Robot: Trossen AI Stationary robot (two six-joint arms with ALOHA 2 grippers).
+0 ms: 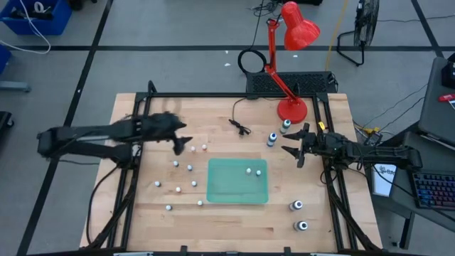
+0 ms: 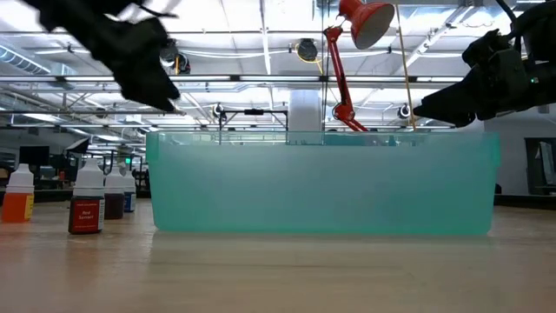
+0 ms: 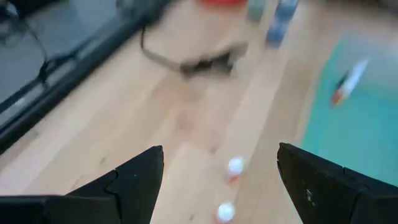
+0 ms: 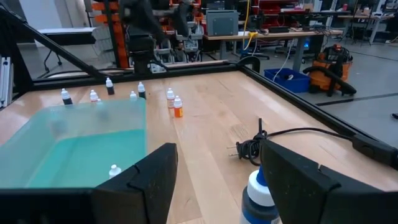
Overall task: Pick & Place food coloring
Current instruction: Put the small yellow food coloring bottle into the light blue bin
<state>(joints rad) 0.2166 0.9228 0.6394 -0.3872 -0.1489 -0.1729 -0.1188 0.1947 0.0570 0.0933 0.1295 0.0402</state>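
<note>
Left gripper (image 1: 183, 144) fingers spread above small bottles (image 1: 192, 148); right gripper (image 1: 293, 151) fingers spread, empty, beside tray (image 1: 237, 180)

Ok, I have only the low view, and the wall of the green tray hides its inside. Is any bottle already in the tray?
Observer: Yes. From above, two tiny white-capped bottles are inside the green tray, near its far edge.
Operator: And where is the left gripper?
Observer: The left gripper is open, above the bare wood on the left arm's side of the tray, close to two tiny bottles.
Operator: Does the right one hold something?
Observer: No. The right gripper is open and empty, pointing at two larger bottles near the base of the red lamp.
</note>
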